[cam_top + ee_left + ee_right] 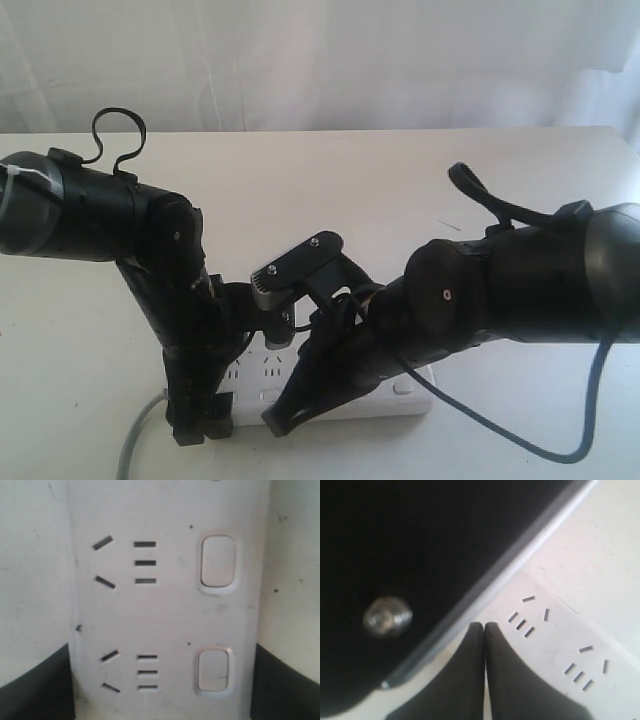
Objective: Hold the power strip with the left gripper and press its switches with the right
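Exterior view shows a white worktop point(400, 170) in front of a pale curtain point(300, 60), with two black arms bent down towards its near edge. The left arm point(90, 205) comes in from the left and the right arm point(530, 280) from the right. Both meet over the power strip point(410, 395), which lies flat on the worktop near the front and is mostly hidden beneath them.

The left gripper point(200, 428) stands upright over the strip's left end. In the left wrist view its dark fingers point(35, 690) sit on either side of the strip, each against a long edge, so the jaws are spread wide and pinching the strip across its width.

The right gripper point(283, 418) slants down and to the left, its tip at the strip's front edge just beside the left gripper. In the right wrist view its jaws are pressed together and taper to a point over the strip's white face. They sit next to a large black housing point(395, 555) with a silver screw point(387, 615). Whether the tip touches the strip cannot be told.

A grey cord point(135, 445) leaves the strip's left end. Two of the switches point(217, 562) show in the left wrist view, each beside a socket point(125, 562).
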